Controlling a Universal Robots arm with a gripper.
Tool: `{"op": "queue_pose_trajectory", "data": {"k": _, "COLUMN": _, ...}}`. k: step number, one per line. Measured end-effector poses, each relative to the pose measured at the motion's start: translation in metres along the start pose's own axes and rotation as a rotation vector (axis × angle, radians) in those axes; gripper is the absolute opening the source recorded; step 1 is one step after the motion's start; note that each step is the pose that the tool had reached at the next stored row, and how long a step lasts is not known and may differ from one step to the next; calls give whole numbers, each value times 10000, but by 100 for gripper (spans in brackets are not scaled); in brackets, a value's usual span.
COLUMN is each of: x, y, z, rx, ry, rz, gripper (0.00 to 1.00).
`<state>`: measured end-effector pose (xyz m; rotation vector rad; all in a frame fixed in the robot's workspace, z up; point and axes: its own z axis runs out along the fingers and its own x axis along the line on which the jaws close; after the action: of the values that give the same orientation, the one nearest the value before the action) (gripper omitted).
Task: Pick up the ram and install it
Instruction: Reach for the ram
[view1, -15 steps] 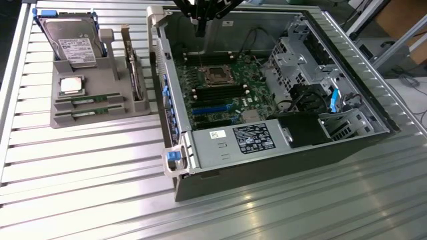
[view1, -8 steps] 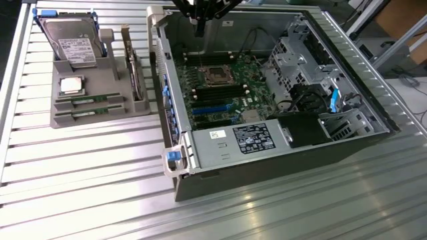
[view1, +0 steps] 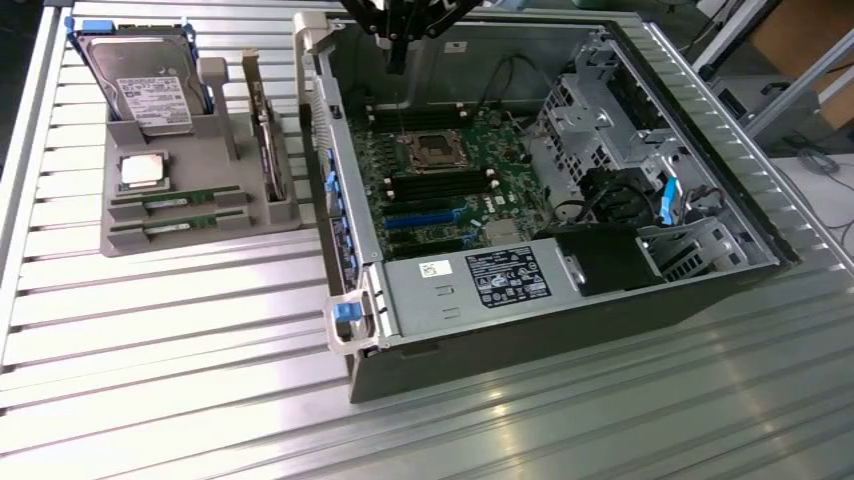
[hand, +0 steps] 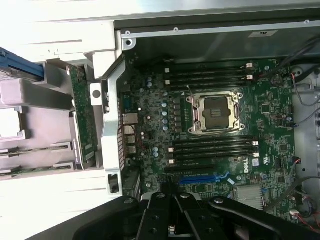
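Your gripper (view1: 396, 62) hangs above the far end of the open case (view1: 534, 350). Its jaws are closed together, and you can see nothing between them. In the wrist view the gripper (hand: 172, 227) sits over the motherboard (hand: 150, 110), on the side of the blue slot (hand: 200, 177), and touches nothing.

The ram (view1: 180, 200) is well apart from your gripper, outside the case, in the grey tray (view1: 134, 245) on the exterior view's left. It stands on edge in a tray groove, with its long axis running along the exterior view's left-right. The second stick (view1: 178, 228) lies just beside it in the next groove and is parallel to it. Neither has been lifted. Both run roughly in line with the black memory slots (hand: 210, 147) on either side of the socket (hand: 216, 114), and those slots look unfilled.

The same tray holds the processor (view1: 144, 170) just behind the sticks, the hard drive (view1: 140, 85) upright at the far end, and a card (view1: 271, 150) on edge along the side nearest the case. The case's side wall (view1: 320, 150), with its blue clips, stands between the tray and the board. The power supply (view1: 494, 280) fills the case's near end. Everything rests on the ribbed metal table (view1: 200, 350).
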<state>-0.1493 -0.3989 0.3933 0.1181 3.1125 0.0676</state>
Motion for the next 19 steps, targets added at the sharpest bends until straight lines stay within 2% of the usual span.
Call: {"op": "queue_pose_trajectory", "data": {"k": 19, "x": 92, "y": -7, "z": -2, "rx": -1, "ry": -1, "rz": 0, "gripper": 10}}
